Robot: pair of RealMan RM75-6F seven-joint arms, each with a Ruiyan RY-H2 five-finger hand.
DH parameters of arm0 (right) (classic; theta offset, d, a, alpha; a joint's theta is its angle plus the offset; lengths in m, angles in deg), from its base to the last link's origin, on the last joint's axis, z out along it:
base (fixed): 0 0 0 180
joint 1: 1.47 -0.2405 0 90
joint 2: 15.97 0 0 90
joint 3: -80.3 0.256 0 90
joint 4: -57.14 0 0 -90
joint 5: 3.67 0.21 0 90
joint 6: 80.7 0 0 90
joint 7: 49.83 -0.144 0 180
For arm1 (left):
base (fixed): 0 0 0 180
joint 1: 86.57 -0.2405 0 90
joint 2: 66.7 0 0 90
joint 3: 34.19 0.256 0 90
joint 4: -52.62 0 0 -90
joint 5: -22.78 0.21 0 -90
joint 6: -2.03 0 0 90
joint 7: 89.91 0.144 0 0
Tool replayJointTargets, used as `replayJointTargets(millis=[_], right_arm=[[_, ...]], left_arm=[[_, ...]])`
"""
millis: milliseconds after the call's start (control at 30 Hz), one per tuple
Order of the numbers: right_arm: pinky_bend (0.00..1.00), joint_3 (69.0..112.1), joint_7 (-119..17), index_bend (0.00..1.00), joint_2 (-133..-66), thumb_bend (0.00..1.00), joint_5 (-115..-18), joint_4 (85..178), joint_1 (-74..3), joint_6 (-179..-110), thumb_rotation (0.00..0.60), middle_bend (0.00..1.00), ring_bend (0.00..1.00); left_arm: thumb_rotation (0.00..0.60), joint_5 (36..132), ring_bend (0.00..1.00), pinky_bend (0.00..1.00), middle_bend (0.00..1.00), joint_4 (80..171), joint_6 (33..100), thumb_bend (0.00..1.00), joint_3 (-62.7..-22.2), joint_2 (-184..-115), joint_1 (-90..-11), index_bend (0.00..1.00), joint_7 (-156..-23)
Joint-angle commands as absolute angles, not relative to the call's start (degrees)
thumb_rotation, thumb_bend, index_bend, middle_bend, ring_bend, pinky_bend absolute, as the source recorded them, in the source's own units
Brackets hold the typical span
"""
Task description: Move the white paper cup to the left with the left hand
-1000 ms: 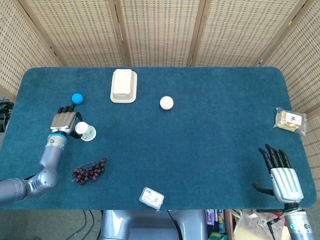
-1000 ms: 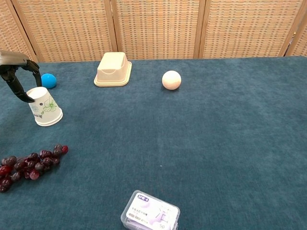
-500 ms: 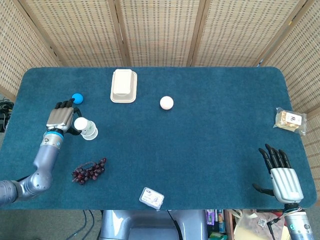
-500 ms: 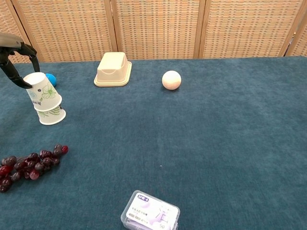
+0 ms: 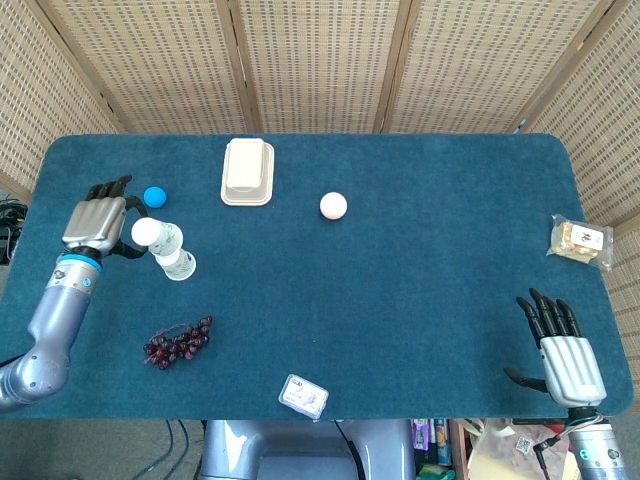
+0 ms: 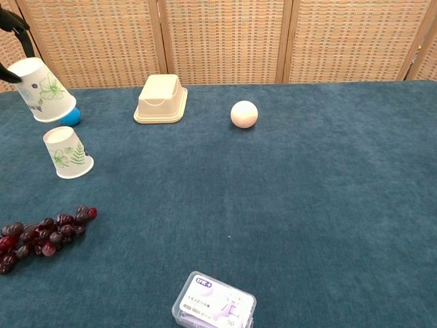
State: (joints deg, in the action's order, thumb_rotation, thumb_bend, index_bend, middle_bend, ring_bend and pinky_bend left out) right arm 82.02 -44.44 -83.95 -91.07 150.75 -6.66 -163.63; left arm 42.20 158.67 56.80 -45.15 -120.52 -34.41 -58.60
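My left hand (image 5: 95, 225) holds a white paper cup with a green leaf print (image 6: 42, 89) upside down and tilted, raised above the table at the far left; the head view shows the held cup's white base (image 5: 147, 232). Only dark fingertips (image 6: 12, 19) of this hand appear in the chest view's top left corner. A second matching cup (image 6: 67, 152) stands upside down on the blue table (image 5: 420, 300), just below and right of the held one. My right hand (image 5: 560, 345) rests open near the table's front right corner, far from the cups.
A blue ball (image 6: 70, 116) lies just behind the cups. A beige container (image 5: 247, 171) and a white ball (image 5: 333, 205) sit at mid back. Dark grapes (image 6: 41, 236) lie front left, a clear plastic box (image 6: 214, 302) at the front edge, a snack packet (image 5: 581, 240) far right.
My left hand has risen and moved left with one cup, pulling it off a second cup that stays on the table. The right hand has not moved.
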Motion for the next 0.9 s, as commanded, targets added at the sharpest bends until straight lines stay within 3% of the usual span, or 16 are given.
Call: replayJointTargets(millis=[33, 333, 900], right_arm=[[0.0, 82.01, -44.31, 0.0, -83.99, 0.09, -91.13, 150.83, -6.63, -163.73, 0.6, 0.0, 0.0], [0.0, 81.95, -43.72, 0.0, -84.14, 0.09, -91.27, 150.89, -6.6, -163.79, 0.6, 0.0, 0.0], [0.0, 82.01, -42.56, 0.0, -84.57, 0.09, -91.05, 150.89, -6.73, -163.54, 0.6, 0.0, 0.0]], left_arm=[[0.6, 41.9, 0.0, 0.0, 0.0, 161.47, 54.34, 0.25, -44.98, -115.17, -35.11, 0.4, -59.47], [0.6, 44.35, 0.0, 0.0, 0.0, 156.32, 42.94, 0.25, -42.45, -111.18, -38.4, 0.4, -66.05], [0.6, 51.93, 0.0, 0.0, 0.0, 142.93, 37.27, 0.25, -38.81, -118.73, -41.53, 0.4, -73.39]])
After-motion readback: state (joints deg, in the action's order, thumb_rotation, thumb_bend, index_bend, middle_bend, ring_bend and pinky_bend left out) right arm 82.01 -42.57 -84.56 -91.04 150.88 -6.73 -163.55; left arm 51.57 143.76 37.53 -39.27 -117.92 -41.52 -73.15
